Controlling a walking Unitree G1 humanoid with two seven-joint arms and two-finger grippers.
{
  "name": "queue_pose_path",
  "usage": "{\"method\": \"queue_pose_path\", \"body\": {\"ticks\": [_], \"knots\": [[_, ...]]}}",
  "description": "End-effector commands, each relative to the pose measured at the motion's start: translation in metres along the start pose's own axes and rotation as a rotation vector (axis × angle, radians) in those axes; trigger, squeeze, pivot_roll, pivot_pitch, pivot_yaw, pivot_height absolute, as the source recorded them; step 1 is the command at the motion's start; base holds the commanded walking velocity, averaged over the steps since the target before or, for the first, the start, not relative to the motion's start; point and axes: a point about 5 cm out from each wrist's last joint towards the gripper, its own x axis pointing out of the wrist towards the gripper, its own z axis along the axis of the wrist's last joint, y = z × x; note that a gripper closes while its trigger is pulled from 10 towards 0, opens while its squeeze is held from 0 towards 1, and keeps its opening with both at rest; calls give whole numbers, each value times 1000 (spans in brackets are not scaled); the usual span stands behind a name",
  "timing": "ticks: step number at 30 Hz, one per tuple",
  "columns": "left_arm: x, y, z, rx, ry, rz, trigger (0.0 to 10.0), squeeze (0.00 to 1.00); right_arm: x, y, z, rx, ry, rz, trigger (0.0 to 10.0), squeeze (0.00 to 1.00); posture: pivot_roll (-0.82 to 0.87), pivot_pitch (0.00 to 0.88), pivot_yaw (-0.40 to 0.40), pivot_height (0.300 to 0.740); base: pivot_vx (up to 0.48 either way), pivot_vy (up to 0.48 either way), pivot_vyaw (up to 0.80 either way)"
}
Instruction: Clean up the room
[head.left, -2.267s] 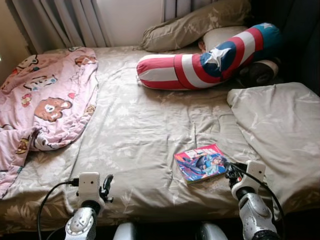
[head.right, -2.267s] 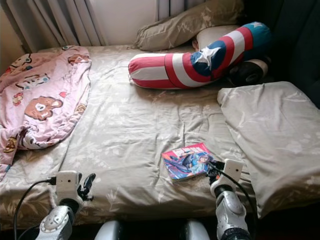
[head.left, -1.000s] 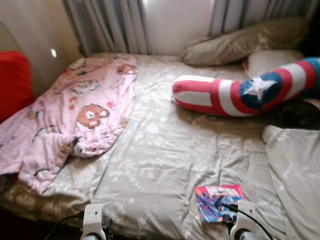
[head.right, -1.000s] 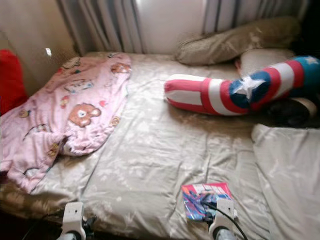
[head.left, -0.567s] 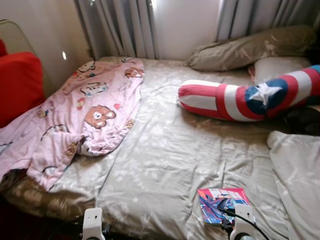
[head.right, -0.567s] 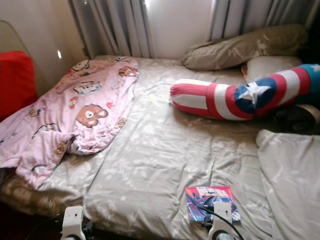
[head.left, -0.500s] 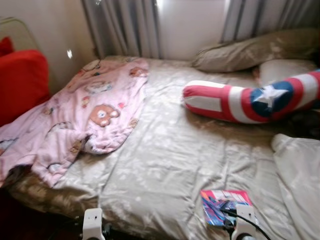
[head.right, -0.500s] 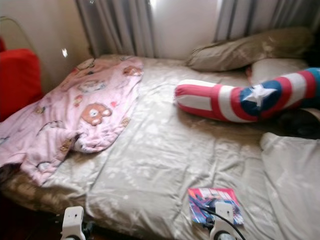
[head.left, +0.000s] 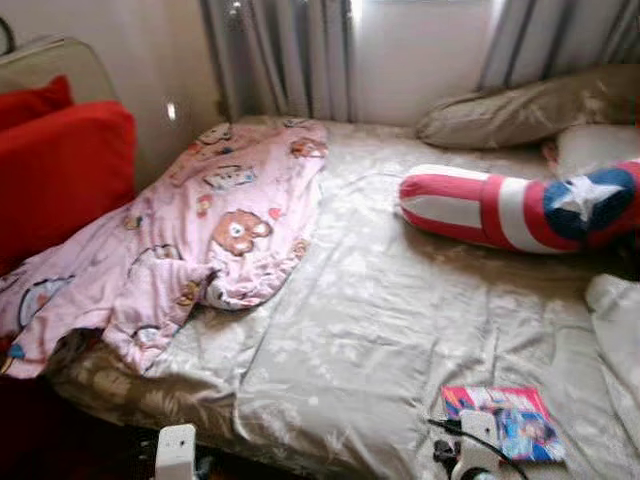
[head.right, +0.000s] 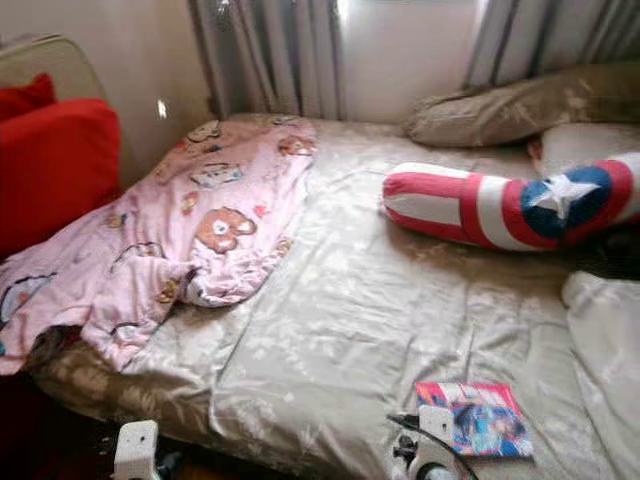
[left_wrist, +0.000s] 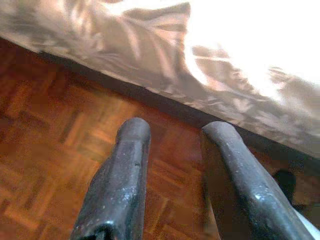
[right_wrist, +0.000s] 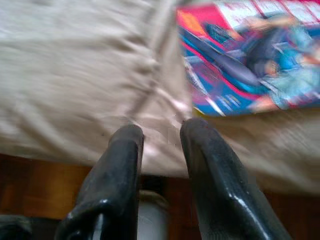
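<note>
lying on bed (head.left: 400, 330), one comic book (head.left: 505, 422), one pink blanket (head.left: 190, 250)

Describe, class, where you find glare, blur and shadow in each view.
Eye views: soft overall, the bright window washing out behind grey curtains. Left wrist view: the floral beige bedsheet overexposed to white at one corner, wooden parquet floor in shade. Right wrist view: motion-smeared colourful comic book.
</note>
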Motion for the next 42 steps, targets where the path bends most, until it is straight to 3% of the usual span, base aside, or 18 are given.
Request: {"method": "queue_pose_path", "body": {"ticks": [1, 42], "knots": [[-1, 12, 0, 13, 8, 30, 10000, 0, 1, 8, 2, -10, -1, 20, 10000, 0, 29, 0, 41, 733, 0, 480, 0], [-2, 15, -5, -3, 23, 44, 10000, 0, 1, 12, 0, -22, -1, 31, 10000, 0, 39, 0, 41, 733, 0, 480, 0]]}}
